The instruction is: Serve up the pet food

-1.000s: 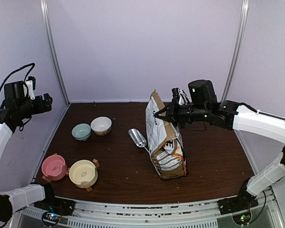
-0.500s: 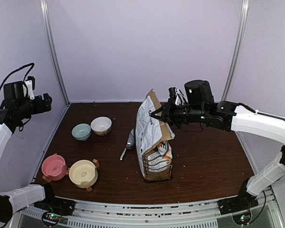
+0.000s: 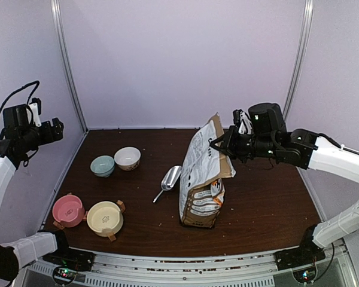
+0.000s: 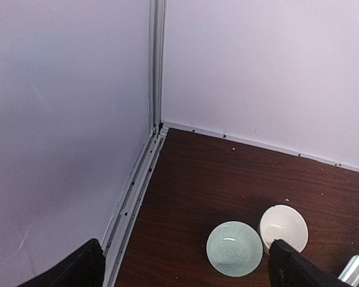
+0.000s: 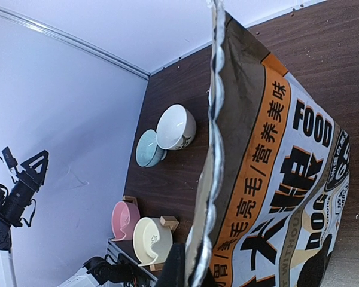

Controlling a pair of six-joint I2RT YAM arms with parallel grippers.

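Observation:
The pet food is hidden; no kibble shows. The printed foil bag stands upright at the table's middle, its top leaning right. My right gripper is shut on the bag's crimped top edge; in the right wrist view the fingers pinch that edge of the bag. My left gripper is raised high at the far left, open and empty; in the left wrist view its fingers frame the tabletop and the teal bowl.
A metal scoop lies just left of the bag. A teal bowl and white bowl sit at the back left. A pink dish and cream dish sit at the front left. The walls stand close.
My right gripper swung the bag's top left, then back right. The bag's base now sits further left than a second ago. The scoop was nudged and turned. The left arm stayed still.

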